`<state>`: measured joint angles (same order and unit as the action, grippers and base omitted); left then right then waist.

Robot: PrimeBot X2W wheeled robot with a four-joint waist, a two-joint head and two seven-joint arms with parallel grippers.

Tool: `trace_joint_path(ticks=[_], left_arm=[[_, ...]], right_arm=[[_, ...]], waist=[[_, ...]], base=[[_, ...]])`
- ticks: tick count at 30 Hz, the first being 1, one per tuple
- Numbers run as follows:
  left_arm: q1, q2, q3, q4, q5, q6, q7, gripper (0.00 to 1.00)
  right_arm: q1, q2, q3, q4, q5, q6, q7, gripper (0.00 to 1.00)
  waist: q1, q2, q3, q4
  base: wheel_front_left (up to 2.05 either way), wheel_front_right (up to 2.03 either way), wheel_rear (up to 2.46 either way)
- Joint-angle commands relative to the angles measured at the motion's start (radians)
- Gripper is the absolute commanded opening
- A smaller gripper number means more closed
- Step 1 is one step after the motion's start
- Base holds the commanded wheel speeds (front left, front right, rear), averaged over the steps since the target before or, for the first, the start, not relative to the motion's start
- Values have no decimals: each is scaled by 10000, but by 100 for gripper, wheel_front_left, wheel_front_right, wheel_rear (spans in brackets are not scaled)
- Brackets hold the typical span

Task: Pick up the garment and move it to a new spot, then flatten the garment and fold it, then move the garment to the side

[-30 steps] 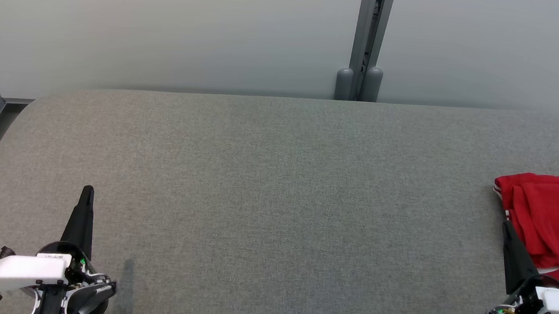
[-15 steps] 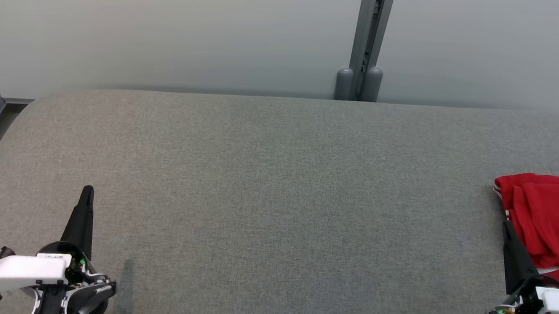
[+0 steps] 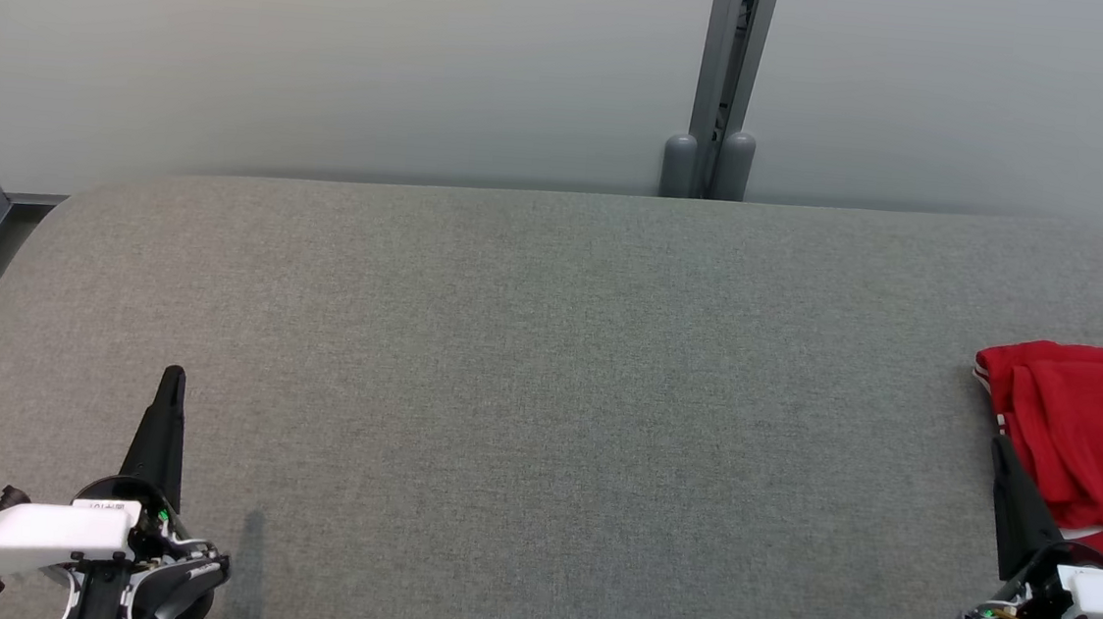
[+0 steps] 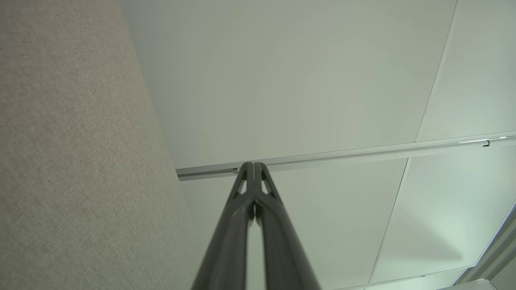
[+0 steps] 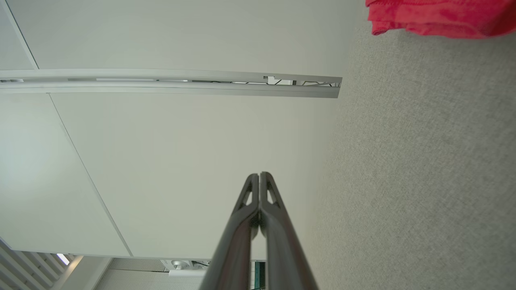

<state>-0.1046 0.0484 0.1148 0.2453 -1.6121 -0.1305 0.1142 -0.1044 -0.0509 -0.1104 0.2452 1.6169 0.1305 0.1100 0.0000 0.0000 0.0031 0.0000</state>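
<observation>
The garment (image 3: 1092, 441) on the bench (image 3: 548, 349) is partly cut off. The right end effector (image 3: 998, 443) is just beside it and the left end effector (image 3: 173, 373) well apart, both closed and empty.

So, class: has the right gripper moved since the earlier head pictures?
No. The right gripper lies at the same spot beside the red garment, and the grey post has not shifted either.

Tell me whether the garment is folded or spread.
Folded, not spread: the garment lies in overlapping red layers, partly out of frame.
</observation>
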Motion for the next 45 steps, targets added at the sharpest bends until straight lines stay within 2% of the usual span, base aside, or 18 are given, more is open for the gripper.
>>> trace_joint_path(ticks=[1, 45], left_arm=[[-102, 19, 40, 5, -2, -37, 42, 0], [-102, 19, 41, 4, 1, -37, 43, 0]], right_arm=[[-101, -35, -24, 22, -40, 6, 54, 0], [-103, -22, -40, 23, -47, 6, 47, 0]], waist=[[0, 0, 0, 0], [0, 0, 0, 0]], base=[[0, 0, 0], [0, 0, 0]])
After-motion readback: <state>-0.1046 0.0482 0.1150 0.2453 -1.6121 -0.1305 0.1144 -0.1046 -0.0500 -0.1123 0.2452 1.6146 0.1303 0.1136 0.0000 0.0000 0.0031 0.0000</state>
